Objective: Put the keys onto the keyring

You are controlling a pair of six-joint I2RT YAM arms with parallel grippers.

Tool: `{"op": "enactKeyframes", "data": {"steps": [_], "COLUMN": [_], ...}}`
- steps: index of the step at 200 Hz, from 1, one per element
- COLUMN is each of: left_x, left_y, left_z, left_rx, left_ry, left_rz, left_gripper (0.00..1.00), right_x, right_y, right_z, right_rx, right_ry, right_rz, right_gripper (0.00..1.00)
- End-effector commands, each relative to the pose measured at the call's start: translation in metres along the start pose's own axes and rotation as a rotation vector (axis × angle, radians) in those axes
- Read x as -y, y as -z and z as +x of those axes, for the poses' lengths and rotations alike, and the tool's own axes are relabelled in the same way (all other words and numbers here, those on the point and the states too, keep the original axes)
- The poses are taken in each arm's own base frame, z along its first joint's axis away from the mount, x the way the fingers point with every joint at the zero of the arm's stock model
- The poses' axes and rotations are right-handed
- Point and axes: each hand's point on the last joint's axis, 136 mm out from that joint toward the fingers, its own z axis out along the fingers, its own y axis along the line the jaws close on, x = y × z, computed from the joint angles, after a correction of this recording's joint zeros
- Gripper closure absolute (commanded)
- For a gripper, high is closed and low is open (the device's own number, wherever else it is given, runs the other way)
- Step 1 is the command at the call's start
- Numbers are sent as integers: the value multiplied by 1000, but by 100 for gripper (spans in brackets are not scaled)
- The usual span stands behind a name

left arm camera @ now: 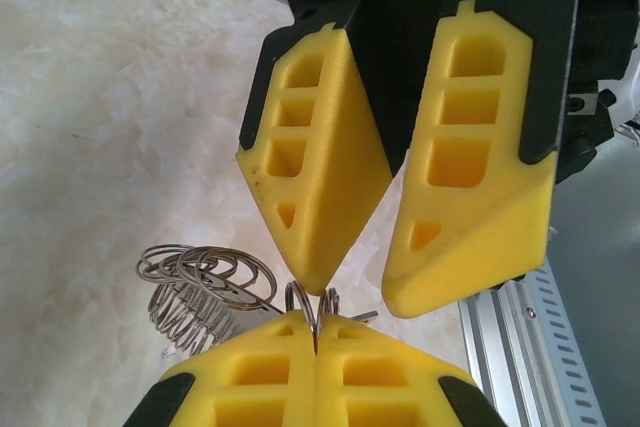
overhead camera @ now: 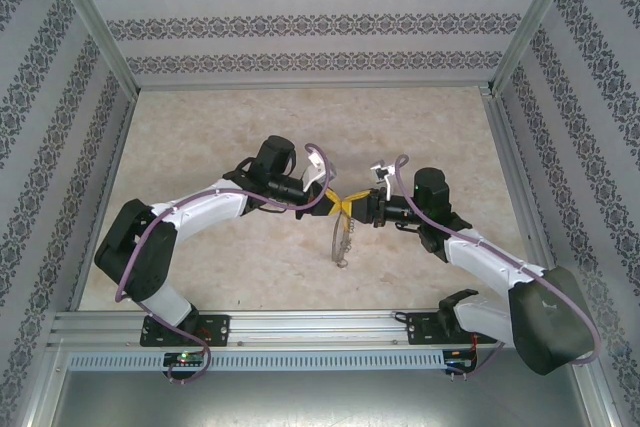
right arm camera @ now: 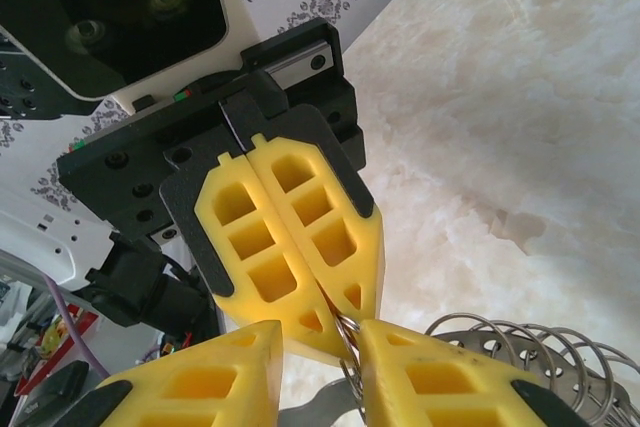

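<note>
The left gripper [left arm camera: 315, 352] clamps the keyring [left arm camera: 200, 285], which trails lengthwise toward the table's near edge; the right gripper [left arm camera: 375, 289] gapes, straddling its wire.

Left claw [left arm camera: 315, 347] and right claw [left arm camera: 360, 287]: yellow pads, black mounts. Keyring [left arm camera: 200, 277]: silvery steel. Table [overhead camera: 250, 127]: cream, marbled pattern. Left arm [overhead camera: 210, 209] and right arm [overhead camera: 490, 262]: white, black joints. Cables [overhead camera: 135, 257]: purple. Walls [overhead camera: 300, 27]: white with grey floral bands.
</note>
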Motion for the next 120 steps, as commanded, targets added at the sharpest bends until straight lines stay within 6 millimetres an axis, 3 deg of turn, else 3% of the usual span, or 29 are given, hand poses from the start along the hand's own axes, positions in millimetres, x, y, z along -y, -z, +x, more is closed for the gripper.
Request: {"op": "enactKeyframes", "data": {"steps": [1,46,90,120], "left_x": [9,10,10,10], "left_y": [9,8,7,7], "left_z": [-29,-31,-28,-26], "left_rx": [63,60,55,51], "left_ry": [-62,-53,-47,-41], "left_rz": [51,73,76,78], "left_gripper": [100,100,100,100], "right_x": [2,4,-1,4], "right_y": [-2,-6,-8,3], "right_z": [17,17,2,-10], "right_rx": [-42,-37,-10,57], "right_ry": [3,11,53,67], "right_rz": [-18,-23,-21,42], "right_gripper": [73,74,75,71]}}
